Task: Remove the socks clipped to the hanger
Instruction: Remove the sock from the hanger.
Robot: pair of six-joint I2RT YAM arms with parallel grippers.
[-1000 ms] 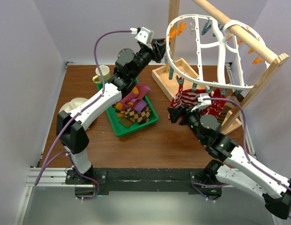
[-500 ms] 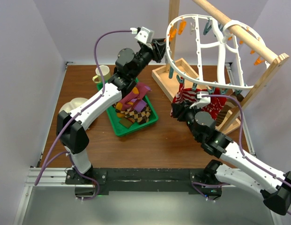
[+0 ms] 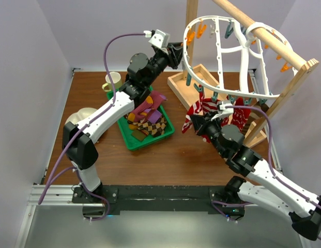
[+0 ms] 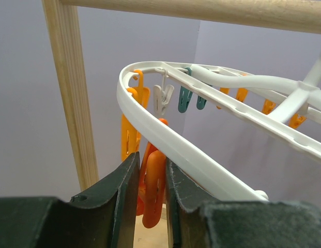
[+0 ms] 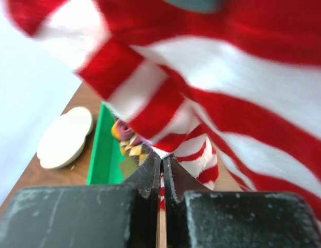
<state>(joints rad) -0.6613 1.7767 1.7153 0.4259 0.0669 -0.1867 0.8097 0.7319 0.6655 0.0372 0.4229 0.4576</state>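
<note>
**While hanging from the hanger (image 3: pixel 243 67), pinched low down in the right jaws: striped sock (image 3: pixel 193 110)**

Hanger hooked over the wooden rail (image 3: pixel 237 13) at the far right of the tabletop (image 3: pixel 176 160), tilted, with orange and teal clips dangling from its white rim.

Right jaws pressed together on a thin fold of the red-and-white striped sock near its lower end. In the wrist view, only a sliver of stripe between the two dark fingers (image 5: pixel 144 178). Sock fanned out above them, with a teal clip (image 3: pixel 200 91) at its upper edge. More red and maroon socks (image 3: pixel 240 111) hanging just beside it on the right, beyond the right arm (image 3: pixel 266 177).

Left arm (image 3: pixel 106 111) stretched up and across to the left side of the hanger. Left jaws only narrowly parted, closed around an orange clip (image 4: pixel 154 191) filling the gap between them. White rim of the hanger crossing just above one finger. Further orange, teal and white clips strung along the rim beyond, and an upright wooden post (image 4: pixel 72 103) at the left of that view.

Left of centre on the tabletop, a green tray (image 3: pixel 152 140) heaped with patterned socks (image 3: pixel 147 116), well apart from the hanger. Behind the tray, a pale mug (image 3: pixel 112 80). To its left, a cream dish (image 5: pixel 64 137).
</note>
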